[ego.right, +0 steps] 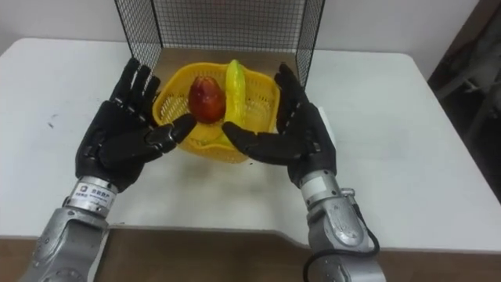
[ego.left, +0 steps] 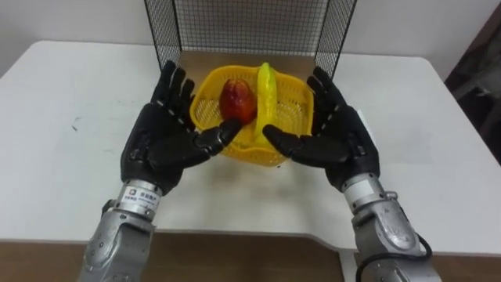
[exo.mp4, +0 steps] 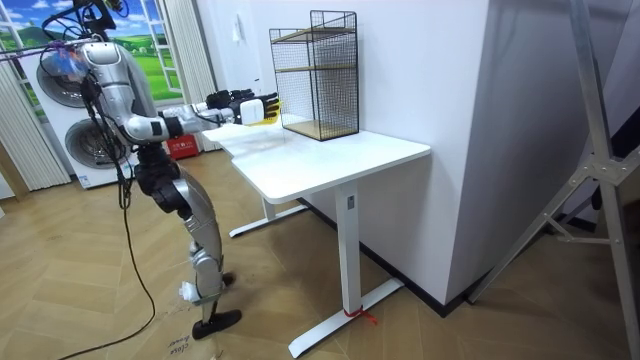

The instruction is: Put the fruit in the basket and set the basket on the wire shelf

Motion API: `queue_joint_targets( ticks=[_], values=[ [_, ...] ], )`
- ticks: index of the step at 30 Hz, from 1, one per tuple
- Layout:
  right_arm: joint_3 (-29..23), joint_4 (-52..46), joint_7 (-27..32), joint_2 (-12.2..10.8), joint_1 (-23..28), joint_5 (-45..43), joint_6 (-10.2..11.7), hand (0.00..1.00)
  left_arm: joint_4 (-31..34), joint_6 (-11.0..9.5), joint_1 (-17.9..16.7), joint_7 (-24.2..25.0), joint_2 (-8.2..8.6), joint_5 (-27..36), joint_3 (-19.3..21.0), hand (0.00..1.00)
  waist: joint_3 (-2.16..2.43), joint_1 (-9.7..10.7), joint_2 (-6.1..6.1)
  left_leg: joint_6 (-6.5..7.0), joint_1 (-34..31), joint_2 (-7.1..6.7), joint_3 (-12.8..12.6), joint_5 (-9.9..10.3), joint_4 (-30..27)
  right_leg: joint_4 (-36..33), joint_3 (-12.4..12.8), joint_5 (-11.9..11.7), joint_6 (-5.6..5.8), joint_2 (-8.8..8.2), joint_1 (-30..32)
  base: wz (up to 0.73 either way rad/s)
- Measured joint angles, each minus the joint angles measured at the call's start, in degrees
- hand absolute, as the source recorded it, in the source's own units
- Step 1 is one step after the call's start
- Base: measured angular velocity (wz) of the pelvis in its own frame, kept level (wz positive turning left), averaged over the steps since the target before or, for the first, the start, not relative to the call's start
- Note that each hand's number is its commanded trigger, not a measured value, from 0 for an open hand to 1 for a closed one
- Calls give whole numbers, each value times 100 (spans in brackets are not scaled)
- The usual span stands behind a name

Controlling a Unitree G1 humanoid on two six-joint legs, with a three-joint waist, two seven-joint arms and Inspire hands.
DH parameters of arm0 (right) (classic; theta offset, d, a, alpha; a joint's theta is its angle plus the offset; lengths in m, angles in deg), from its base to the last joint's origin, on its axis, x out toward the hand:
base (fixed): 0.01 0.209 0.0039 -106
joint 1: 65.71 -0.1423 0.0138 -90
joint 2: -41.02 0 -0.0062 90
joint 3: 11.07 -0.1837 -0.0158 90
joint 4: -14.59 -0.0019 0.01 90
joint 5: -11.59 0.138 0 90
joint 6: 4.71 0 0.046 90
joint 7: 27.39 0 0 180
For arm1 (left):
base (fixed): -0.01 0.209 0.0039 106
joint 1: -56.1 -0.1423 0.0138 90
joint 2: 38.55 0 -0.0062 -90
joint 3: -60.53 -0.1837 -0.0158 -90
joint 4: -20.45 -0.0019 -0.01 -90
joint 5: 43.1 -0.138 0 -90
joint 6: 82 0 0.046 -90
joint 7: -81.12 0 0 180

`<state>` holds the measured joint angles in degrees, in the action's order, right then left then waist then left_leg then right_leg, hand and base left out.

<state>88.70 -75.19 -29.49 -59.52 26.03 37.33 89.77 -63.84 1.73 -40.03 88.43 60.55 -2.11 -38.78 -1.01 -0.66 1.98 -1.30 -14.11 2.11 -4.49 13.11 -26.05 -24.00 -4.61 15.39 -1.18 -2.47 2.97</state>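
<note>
A yellow mesh basket holds a red fruit and a yellow banana-shaped fruit. It sits between my two hands, right at the open front of the black wire shelf. My left hand is open, its straight fingers against the basket's left side and its thumb over the front rim. My right hand is open and mirrors it on the right side. The basket seems slightly above the white table, with a shadow beneath it. In the room view I stand at the table's end, arms stretched toward the wire shelf.
The wire shelf stands at the table's back edge against a white wall, with a wooden floor panel and a higher tier. Bare tabletop lies on both sides of my hands. Washing machines stand behind me in the room view.
</note>
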Motion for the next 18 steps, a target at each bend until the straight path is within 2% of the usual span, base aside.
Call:
queue_joint_targets(
  ticks=[1, 2, 3, 4, 7, 10, 12, 13, 14, 15, 16, 17, 18],
  values=[
    [9, 41, 8, -23, 2, 31, -10, 0, 1, -41, -11, 1, 30, -9, -39, 0, 12, -143, -59, 25, -149, -9, 10, -445, 164, -158, 61, 145, 114, -17, 24, -31],
    [20, 60, 4, -34, 15, -36, -26, 0, 0, -100, -8, 1, 1, -1, 19, 0, 39, -109, -65, 148, -90, -29, -20, -655, 157, -282, -13, 265, 186, -55, 24, -10],
    [28, 68, 1, -85, 43, -61, -27, 0, 1, -148, -5, 3, -33, 7, 23, 0, 86, -46, 9, 206, -21, -119, -40, -686, 190, -271, -7, 328, 268, -84, -33, 17],
    [27, 68, -7, -70, 42, -65, -27, 0, 1, -153, -5, 9, -29, 4, 18, 0, 87, -46, 12, 226, 12, -153, -52, -693, 189, -263, -5, 344, 293, -119, -62, 7],
    [30, 68, -25, -61, 47, -95, -23, 0, 1, -169, -6, 53, -29, -2, 13, 0, 75, -106, 12, 453, 81, -254, -163, -571, 78, -303, 119, 400, 366, -235, -106, -17],
    [24, 67, -26, -48, 47, -78, -23, 0, 2, -170, -7, 53, -38, -1, 8, 0, 73, -100, 46, 580, 96, -418, -263, -449, 100, -323, 156, 486, 483, -454, -104, -4],
    [32, 67, -26, -61, 45, -81, -23, 0, 1, -173, -6, 53, -67, -2, 8, 0, 64, -107, 109, 661, 141, -562, -357, -334, 87, -618, 166, 600, 561, -636, -65, -10],
    [31, 67, -26, -57, 36, -86, -23, 0, 1, -173, -11, 57, -86, -24, 6, 0, 45, -125, 142, 740, 198, -642, -437, -253, 50, -1121, 142, 633, 602, -776, 124, -13],
    [43, 72, -20, -56, 35, -70, -23, 0, 1, -173, -11, 57, -81, -7, -5, 0, 23, -123, 176, 793, 307, -726, -503, -165, 43, -1683, 157, 588, 623, -907, 308, -10],
    [43, 77, -9, -59, 34, -81, -23, 0, 1, -174, 1, 57, -82, -19, -6, 0, 13, -120, 189, 818, 371, -763, -502, -129, 39, -1886, 161, 530, 611, -961, 371, 0],
    [42, 103, 8, -55, 37, -77, -23, 0, 1, -178, 12, 57, -83, -19, -4, 0, -10, -110, 198, 853, 508, -781, -501, -56, 51, -2178, 154, 364, 621, -1004, 450, 0],
    [36, 113, 7, -50, 35, -69, -21, 0, 1, -210, 14, 57, -74, -10, -9, 0, -32, -122, 170, 854, 594, -754, -470, 2, 54, -2343, 154, 182, 610, -971, 500, -6],
    [35, 113, 7, -51, 27, -70, -19, 0, 3, -240, 14, 57, -63, -10, -17, 0, -39, -131, 151, 856, 614, -730, -451, 25, 47, -2365, 138, 162, 615, -943, 516, -15]
  ],
)
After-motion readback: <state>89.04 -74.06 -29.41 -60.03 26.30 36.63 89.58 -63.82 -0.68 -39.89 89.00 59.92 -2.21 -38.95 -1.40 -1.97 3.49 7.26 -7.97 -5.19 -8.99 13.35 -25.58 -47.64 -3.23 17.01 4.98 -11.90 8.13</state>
